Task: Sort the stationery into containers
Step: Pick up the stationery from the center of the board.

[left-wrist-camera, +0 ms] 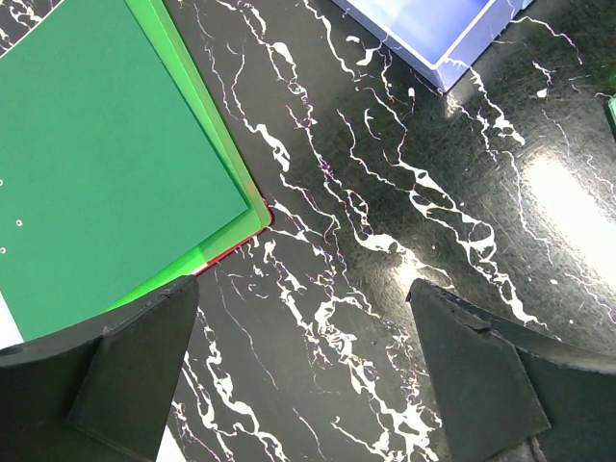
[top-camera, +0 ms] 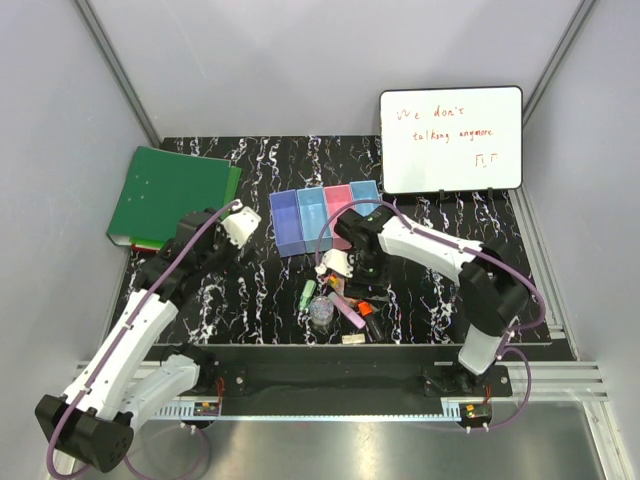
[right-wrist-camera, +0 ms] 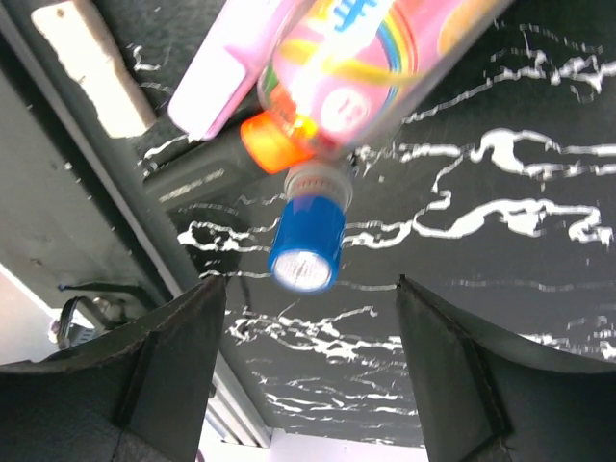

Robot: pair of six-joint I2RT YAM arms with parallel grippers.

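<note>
The top view looks steeply down from high behind the near edge of the black marbled surface (top-camera: pixel 250 160), far enough back to take in all of it. The left wrist view hangs close over the surface, looking down past the left pincer (left-wrist-camera: pixel 303 289). Its green binder (left-wrist-camera: pixel 106 164) and blue bin (left-wrist-camera: pixel 433 34) corner also show in the top view, left and middle. The right wrist view sits very near the surface, looking past the right pincer (right-wrist-camera: pixel 310 287) at a blue-capped bottle (right-wrist-camera: pixel 306 241) lying in the top view's front-centre clutter.
</note>
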